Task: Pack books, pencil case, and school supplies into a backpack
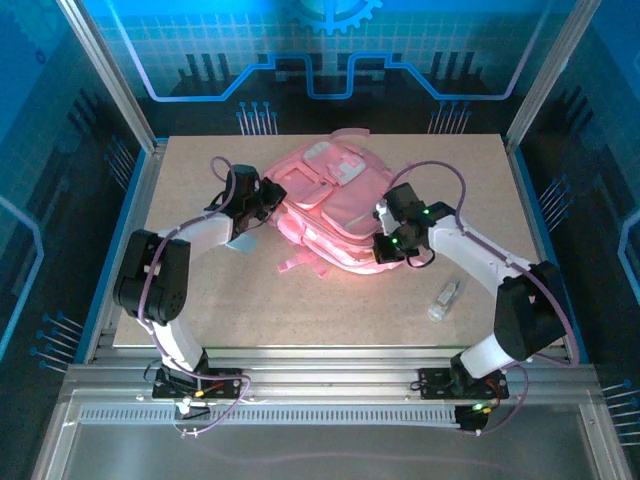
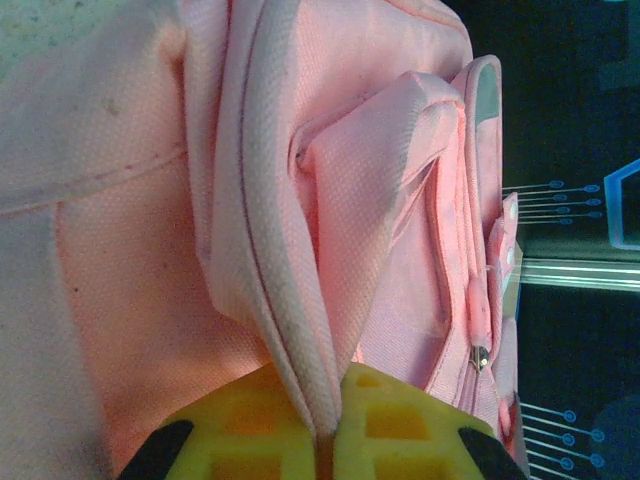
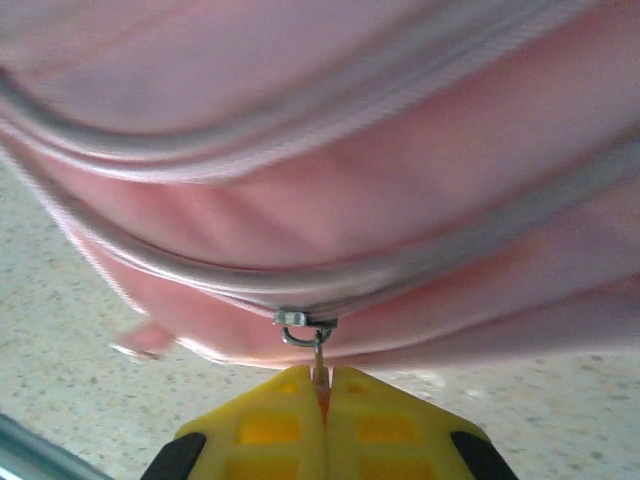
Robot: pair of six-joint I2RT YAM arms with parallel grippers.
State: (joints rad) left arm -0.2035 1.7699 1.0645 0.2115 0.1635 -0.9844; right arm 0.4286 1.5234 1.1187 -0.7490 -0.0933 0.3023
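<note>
Backpack [image 1: 335,205], pink, lies in the middle of the table [image 1: 300,315] with its paler front pockets facing up and its straps [image 1: 300,262] trailing toward the near edge. What is inside it cannot be made out; in both wrist views the fabric looks drawn together rather than gaping.

At the bag's left side, the left hand [image 1: 265,200] has its yellow fingers pressed together on a raised fold of the pink cloth [image 2: 322,395], the fold running up between the tips. At the right near corner, the right hand [image 1: 388,245] is likewise squeezed closed [image 3: 322,385], pinching the small metal zip pull [image 3: 318,352] that hangs from the slider on the bag's lower seam, well above the tabletop.

Two small supplies lie outside the bag. A blue square [image 1: 240,243] sits on the table partly under the left forearm, just beside the bag's left edge. A clear oblong item [image 1: 445,298] lies well apart from the bag, on the right near part of the table, close to the right arm.

The table is a pale speckled board set in a metal frame [image 1: 330,372]. Dark walls [image 1: 300,60] with glowing blue circuit patterns enclose it.
</note>
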